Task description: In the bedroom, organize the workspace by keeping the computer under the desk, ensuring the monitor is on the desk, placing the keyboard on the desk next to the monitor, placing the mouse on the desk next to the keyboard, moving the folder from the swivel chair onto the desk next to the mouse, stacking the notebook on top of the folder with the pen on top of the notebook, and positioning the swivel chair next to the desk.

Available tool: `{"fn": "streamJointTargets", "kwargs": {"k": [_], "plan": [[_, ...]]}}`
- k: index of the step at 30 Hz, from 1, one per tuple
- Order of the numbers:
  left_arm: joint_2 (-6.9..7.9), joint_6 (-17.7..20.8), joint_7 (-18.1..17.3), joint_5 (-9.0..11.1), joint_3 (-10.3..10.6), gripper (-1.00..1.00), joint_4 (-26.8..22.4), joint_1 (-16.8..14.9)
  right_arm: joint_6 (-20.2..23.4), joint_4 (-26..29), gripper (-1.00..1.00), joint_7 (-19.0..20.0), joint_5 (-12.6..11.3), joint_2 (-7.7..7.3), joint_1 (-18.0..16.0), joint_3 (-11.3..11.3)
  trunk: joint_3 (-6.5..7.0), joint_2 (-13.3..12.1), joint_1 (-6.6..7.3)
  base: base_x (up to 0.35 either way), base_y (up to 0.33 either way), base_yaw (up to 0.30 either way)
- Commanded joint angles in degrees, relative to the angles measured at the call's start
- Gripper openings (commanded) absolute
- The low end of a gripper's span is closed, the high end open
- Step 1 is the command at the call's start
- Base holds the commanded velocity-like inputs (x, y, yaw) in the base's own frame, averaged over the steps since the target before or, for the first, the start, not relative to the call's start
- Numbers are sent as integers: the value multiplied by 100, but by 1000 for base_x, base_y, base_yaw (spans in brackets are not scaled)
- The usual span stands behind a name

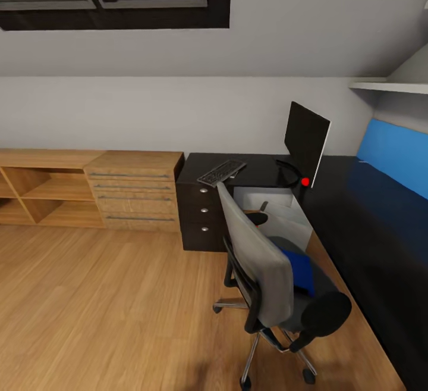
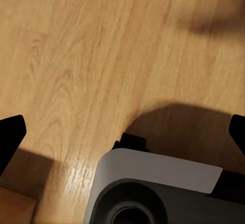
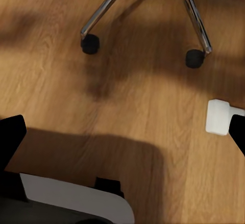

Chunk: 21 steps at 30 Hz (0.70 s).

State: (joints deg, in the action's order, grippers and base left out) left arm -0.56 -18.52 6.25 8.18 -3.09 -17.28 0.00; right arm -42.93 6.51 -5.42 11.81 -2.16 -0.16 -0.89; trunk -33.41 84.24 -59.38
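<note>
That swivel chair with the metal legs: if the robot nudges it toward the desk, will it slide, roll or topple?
The swivel chair would probably roll rather than slide, since its chrome star base ends in castors on smooth wood floor. It may also spin on its column. A low push seems safer, as the tall back could tip. The blue folder on the seat might shift.

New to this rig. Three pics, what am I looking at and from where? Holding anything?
It is a simulated wheeled robot with two arms. The big picture is from its head camera: a black desk carrying the monitor and keyboard, and a grey swivel chair with a blue folder on its seat. The other two look down from each wrist at wooden floor. The left hand and right hand are open, holding nothing. The right wrist view also catches the chair's chrome base.
</note>
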Motion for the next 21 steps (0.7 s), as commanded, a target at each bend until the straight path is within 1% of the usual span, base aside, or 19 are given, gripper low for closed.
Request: {"fn": "streamJointTargets", "kwargs": {"k": [1, 21], "plan": [[-4, -12, -10, 17, -25, 100, -4, 0, -8, -1, 100, -57, 56, 0, -2, -8, -23, 44, -23, 0, 0, 0], [-6, -12, -10, 17, -25, 100, -3, 0, -12, -1, 100, -64, 50, 5, -2, -8, -382, 846, -462, 0, 0, 0]]}}
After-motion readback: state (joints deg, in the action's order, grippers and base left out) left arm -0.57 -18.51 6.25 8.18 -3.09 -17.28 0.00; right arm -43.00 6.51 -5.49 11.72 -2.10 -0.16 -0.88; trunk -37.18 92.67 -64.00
